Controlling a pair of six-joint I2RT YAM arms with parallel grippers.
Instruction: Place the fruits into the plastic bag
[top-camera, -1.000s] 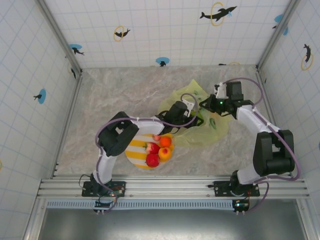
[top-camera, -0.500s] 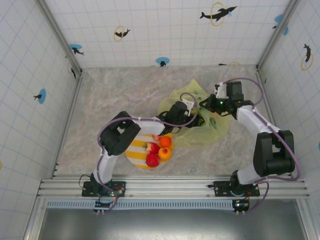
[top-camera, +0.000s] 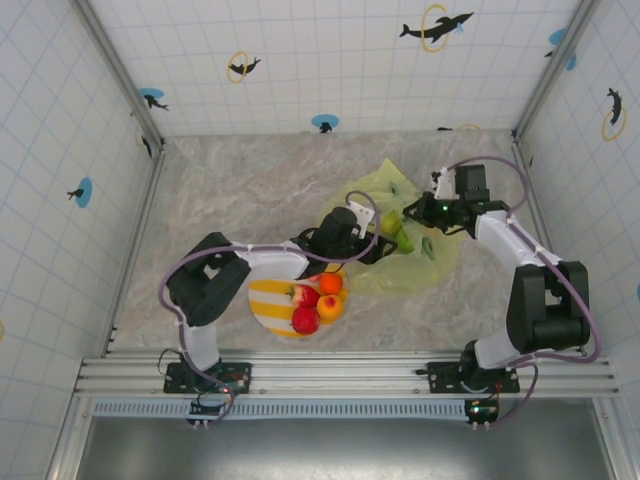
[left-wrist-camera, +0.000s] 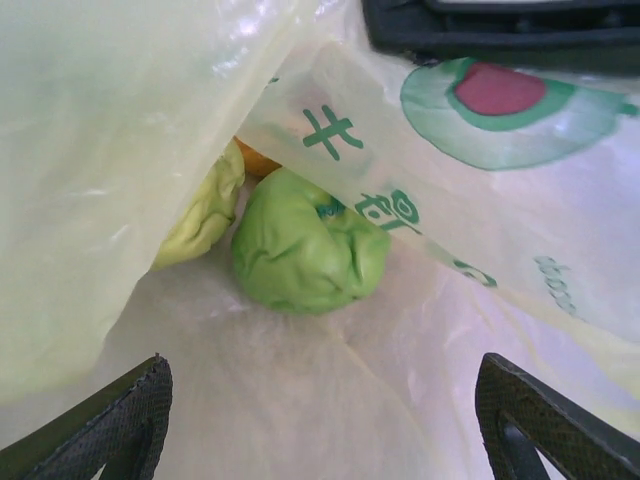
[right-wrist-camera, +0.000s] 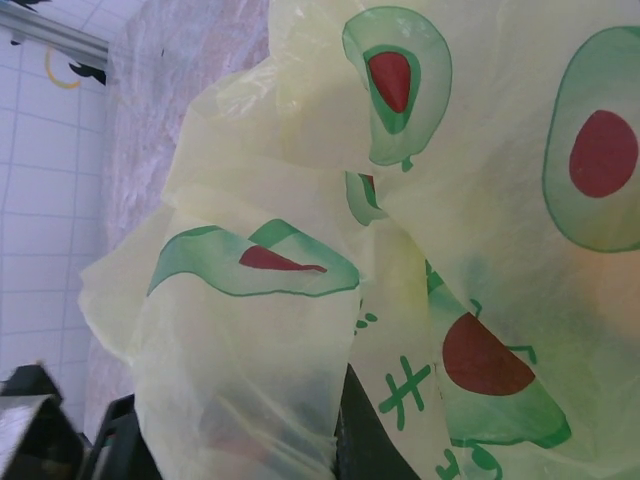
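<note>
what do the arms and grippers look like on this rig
The left arm and right arm match: white links, bulky black joint housings, and a thin lilac cable looping alongside each. Their black bases sit on a silver rail. The left gripper has two black fingers with a fine ribbed texture.

A green fruit (left-wrist-camera: 310, 245) lies inside the plastic bag (left-wrist-camera: 120, 150), touching a paler yellow-green fruit (left-wrist-camera: 205, 215), beyond the left gripper's (left-wrist-camera: 325, 425) wide-spread fingertips
</note>
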